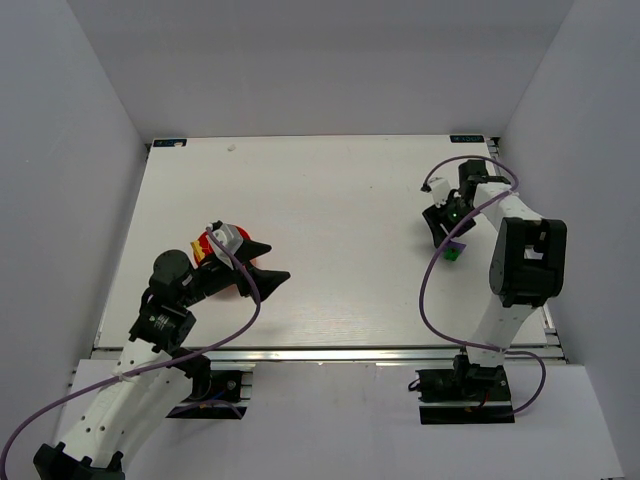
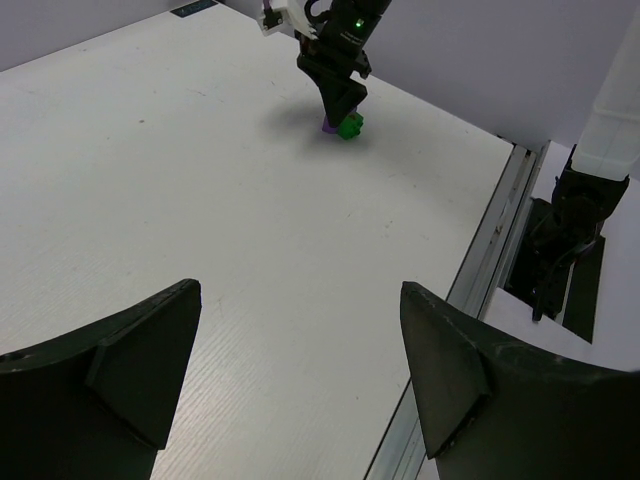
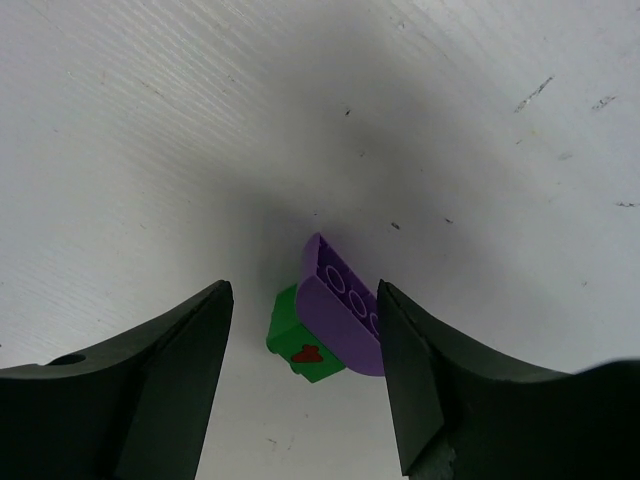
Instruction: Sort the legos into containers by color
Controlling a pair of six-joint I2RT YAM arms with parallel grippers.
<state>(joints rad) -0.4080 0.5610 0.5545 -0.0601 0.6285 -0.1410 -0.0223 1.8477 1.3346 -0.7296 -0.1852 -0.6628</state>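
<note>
Table (image 1: pixel 330 190): white board, carrying everything below.
Right arm (image 1: pixel 525 260): stands at the right side and reaches down to the middle of the table's depth. Its purple cable (image 1: pixel 428 290) loops on the left of it.
Left arm (image 1: pixel 165 300): lies over the near left part and covers most of the containers.
Containers: only a red patch (image 1: pixel 238 292) and an orange one (image 1: pixel 199 248) show from under the left wrist in the top view. No other view has them.
Left gripper (image 2: pixel 300 380): fingers spread wide, nothing between them, bare table beneath.
Right gripper (image 1: pixel 446 240): points down, fingers apart, one on each side of two bricks. A gap shows beside the green one; contact with the purple end cannot be told.
Purple brick (image 3: pixel 340 300): long axis slants across the gap between the fingers, three hollow tubes showing in its open underside. The top view shows a sliver of it.
Green brick (image 3: pixel 298 345): pressed against the purple brick's long side, and visible in all three views.
Red mark (image 3: pixel 305 352): on the green brick, seen only from the right wrist.
</note>
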